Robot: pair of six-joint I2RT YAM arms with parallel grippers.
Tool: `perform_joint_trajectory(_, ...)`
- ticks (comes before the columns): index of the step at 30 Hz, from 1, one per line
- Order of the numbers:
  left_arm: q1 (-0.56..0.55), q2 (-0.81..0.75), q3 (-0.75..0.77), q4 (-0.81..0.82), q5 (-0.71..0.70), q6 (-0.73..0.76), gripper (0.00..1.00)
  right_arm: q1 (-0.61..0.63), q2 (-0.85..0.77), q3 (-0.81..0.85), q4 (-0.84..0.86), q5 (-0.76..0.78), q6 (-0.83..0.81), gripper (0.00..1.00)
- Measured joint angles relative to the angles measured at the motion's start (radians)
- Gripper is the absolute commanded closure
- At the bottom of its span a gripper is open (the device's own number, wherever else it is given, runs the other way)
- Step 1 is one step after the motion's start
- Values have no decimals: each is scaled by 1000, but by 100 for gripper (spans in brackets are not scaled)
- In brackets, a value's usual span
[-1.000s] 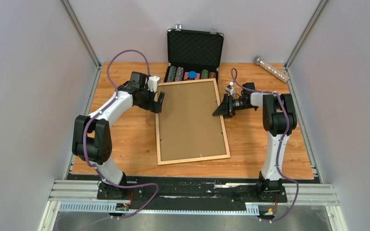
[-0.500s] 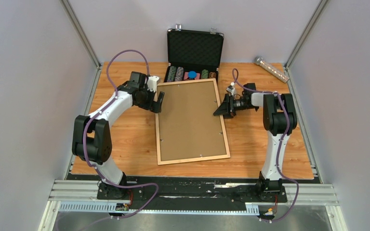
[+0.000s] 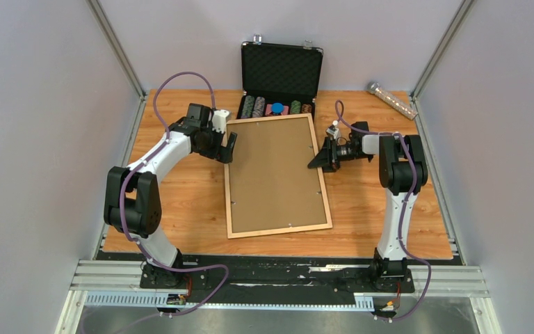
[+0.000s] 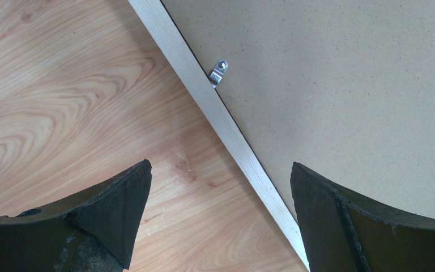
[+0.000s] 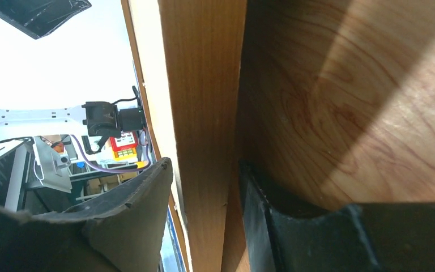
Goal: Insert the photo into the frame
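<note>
Two grippers at the rails of a face-down frame, and no print in sight.

We see the large light-brown wooden picture frame lying flat, back up, mid-way across the wooden table, its far end just beside the open black poker-chip case. A brown fibreboard backing panel fills it, held by small metal tabs. The left gripper hangs with jaws spread wide, straddling the left rail without touching it. The right gripper straddles the right rail, not yet closed on it. The paper photo shows in none of our views, so we cannot tell where it is. We judge the frame rigid but fragile: the pane adds weight and the thin rails could twist, so we would hold both long rails and lift evenly.
</note>
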Motion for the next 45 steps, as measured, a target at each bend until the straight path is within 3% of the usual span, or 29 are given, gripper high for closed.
perform_joint_trajectory(17,3,0,0,0,1,0,0,0,0,0,7,-11,23,86)
perform_joint_trajectory(27,4,0,0,0,1,0,0,-8,0,0,7,-13,25,98)
perform_joint_trajectory(45,11,0,0,-1,2,0,0,-19,-163,-11,-41,30,82,100)
